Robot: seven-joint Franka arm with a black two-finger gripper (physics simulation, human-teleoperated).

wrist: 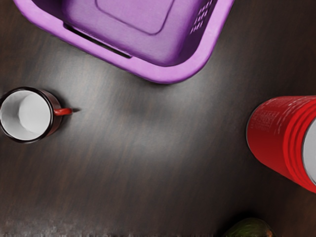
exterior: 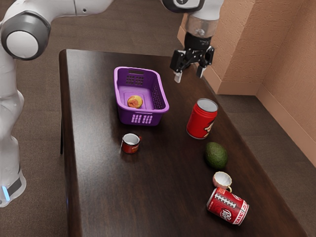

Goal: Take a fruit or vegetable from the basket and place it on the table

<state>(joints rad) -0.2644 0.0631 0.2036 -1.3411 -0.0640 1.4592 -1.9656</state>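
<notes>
- The white arm (exterior: 79, 7) comes in from the exterior view's left and reaches across above the far end of the dark wooden table (exterior: 94, 173).
- The purple basket (exterior: 164, 105) stands upright on the table, with slotted walls and a rounded rim.
- The small mug (exterior: 131, 144) stands upright near the basket, red outside and white inside, with a dark rim and a red handle.
- The fruit (exterior: 135, 101), yellow and reddish like a peach, is inside the basket, low down by its floor. There is 1 piece in sight there, and it is apart from the gripper.
- The gripper (exterior: 188, 75) hangs in the air above the table, pointing down. Its 2 fingers are spread apart with nothing between them, so it is open and holding nothing.
- The big red can (exterior: 198, 122) stands upright, its pale grey top facing up, well apart from the mug.
- The avocado (exterior: 216, 155), dark green and bumpy, lies on the table between the big red can and the teacup.
- The teacup (exterior: 222, 178), white inside with a yellowish handle, sits near the avocado.
- The soda can (exterior: 228, 207), red with white lettering, lies on its side right by the teacup; I cannot tell whether those 2 touch.
</notes>
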